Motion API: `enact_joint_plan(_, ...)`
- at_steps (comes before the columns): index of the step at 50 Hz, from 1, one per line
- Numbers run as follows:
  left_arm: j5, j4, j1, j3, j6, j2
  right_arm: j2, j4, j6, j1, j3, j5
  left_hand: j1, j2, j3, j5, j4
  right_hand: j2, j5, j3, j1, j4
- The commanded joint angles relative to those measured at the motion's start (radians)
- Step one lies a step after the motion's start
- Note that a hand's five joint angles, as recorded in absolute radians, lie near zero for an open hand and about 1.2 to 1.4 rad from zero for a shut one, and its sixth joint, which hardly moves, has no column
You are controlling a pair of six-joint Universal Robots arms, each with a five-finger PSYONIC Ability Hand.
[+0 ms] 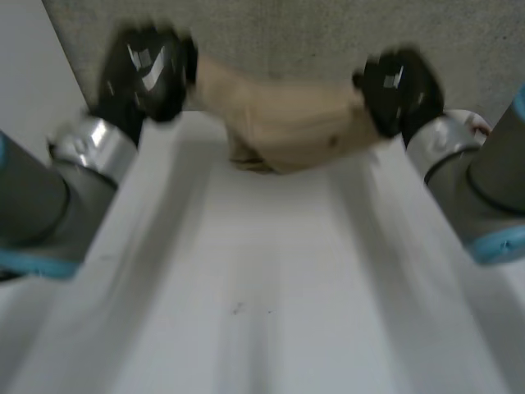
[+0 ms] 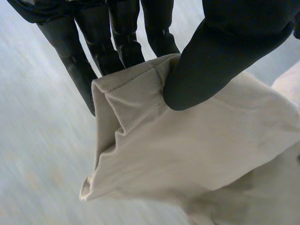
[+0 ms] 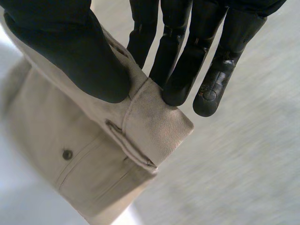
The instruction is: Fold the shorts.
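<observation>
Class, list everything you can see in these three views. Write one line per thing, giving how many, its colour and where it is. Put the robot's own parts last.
shorts: one, beige, held between the two hands over the table's far end
button: one, dark, on the shorts near the right hand's grip
table: one, white, below the shorts and arms
wall: grey, beyond the table's far edge
left hand: one, black, thumb and fingers pinching a hemmed corner of the shorts
right hand: one, black, thumb and fingers pinching the waistband end
left arm: one, grey with a light-blue cap
right arm: one, grey with a light-blue cap
</observation>
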Motion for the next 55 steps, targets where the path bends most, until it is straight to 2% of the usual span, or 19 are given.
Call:
enact_joint_plan(1, 0.002, -0.068, -0.003, -0.314, 0.003, -0.1, 0.112, 0.196, -0.004, -0.009, 0.175, -0.006, 0.255, 0.194, 0.201, 0.223, 0.194, 0.215, 0.214, 0.19, 0.425, 0.203)
enact_joint_plan(8, 0.0, -0.335, -0.002, -0.363, 0.001, -0.097, 0.103, 0.304, -0.008, -0.011, 0.246, -0.004, 0.255, 0.194, 0.201, 0.223, 0.194, 0.215, 0.214, 0.19, 0.425, 0.203)
enact_joint_plan(11, -0.004, -0.473, 0.003, -0.363, -0.002, -0.047, 0.081, 0.345, -0.014, -0.011, 0.267, -0.004, 0.255, 0.194, 0.201, 0.223, 0.194, 0.215, 0.214, 0.19, 0.425, 0.203)
enact_joint_plan(17, -0.004, -0.713, 0.015, -0.402, -0.005, 0.094, -0.016, 0.529, -0.025, -0.048, 0.315, -0.013, 0.255, 0.194, 0.201, 0.223, 0.194, 0.215, 0.214, 0.19, 0.425, 0.203)
enact_joint_plan(20, -0.001, -0.807, 0.011, -0.437, -0.004, 0.183, -0.063, 0.635, -0.083, -0.069, 0.35, -0.018, 0.255, 0.194, 0.201, 0.223, 0.194, 0.215, 0.214, 0.19, 0.425, 0.203)
enact_joint_plan(22, 0.002, -0.862, 0.005, -0.465, 0.0, 0.237, -0.092, 0.712, -0.177, -0.081, 0.392, -0.023, 0.255, 0.194, 0.201, 0.223, 0.194, 0.215, 0.214, 0.19, 0.425, 0.203)
enact_joint_plan(26, 0.004, -0.907, -0.014, -0.485, 0.0, 0.308, -0.115, 0.773, -0.3, -0.123, 0.445, -0.029, 0.255, 0.194, 0.201, 0.223, 0.194, 0.215, 0.214, 0.19, 0.425, 0.203)
enact_joint_plan(29, 0.005, -0.902, -0.017, -0.486, -0.002, 0.32, -0.115, 0.735, -0.285, -0.134, 0.459, -0.046, 0.255, 0.194, 0.201, 0.223, 0.194, 0.215, 0.214, 0.19, 0.425, 0.203)
enact_joint_plan(37, 0.004, -0.781, -0.019, -0.445, 0.006, 0.265, -0.114, 0.603, -0.18, -0.135, 0.45, -0.056, 0.255, 0.194, 0.201, 0.223, 0.194, 0.215, 0.214, 0.19, 0.425, 0.203)
enact_joint_plan(39, 0.007, -0.764, -0.022, -0.413, 0.007, 0.256, -0.114, 0.598, -0.177, -0.135, 0.451, -0.056, -0.566, -0.626, -0.62, -0.598, -0.627, 0.215, 0.214, 0.19, 0.425, 0.203)
enact_joint_plan(41, 0.005, -0.755, -0.022, -0.387, 0.009, 0.253, -0.114, 0.595, -0.176, -0.137, 0.455, -0.058, -0.926, -0.987, -0.98, -0.959, -0.987, 0.215, 0.214, 0.19, 0.425, 0.203)
enact_joint_plan(45, 0.007, -0.689, -0.019, -0.299, 0.009, 0.204, -0.111, 0.591, -0.176, -0.135, 0.461, -0.066, -0.922, -0.982, -0.976, -0.954, -0.983, 0.215, 0.214, 0.19, 0.425, 0.203)
enact_joint_plan(49, 0.017, -0.519, -0.022, -0.195, 0.006, 0.124, -0.106, 0.589, -0.176, -0.135, 0.462, -0.073, -0.901, -0.962, -0.955, -0.934, -0.962, 0.215, 0.214, 0.19, 0.425, 0.203)
enact_joint_plan(51, 0.033, -0.43, -0.022, -0.134, 0.001, 0.045, -0.102, 0.589, -0.176, -0.134, 0.464, -0.073, -0.875, -0.936, -0.929, -0.907, -0.936, 0.215, 0.214, 0.19, 0.425, 0.203)
enact_joint_plan(55, 0.074, -0.358, -0.02, 0.004, 0.0, -0.124, -0.094, 0.583, -0.176, -0.134, 0.467, -0.073, -0.817, -0.877, -0.87, -0.849, -0.878, 0.215, 0.214, 0.19, 0.425, 0.203)
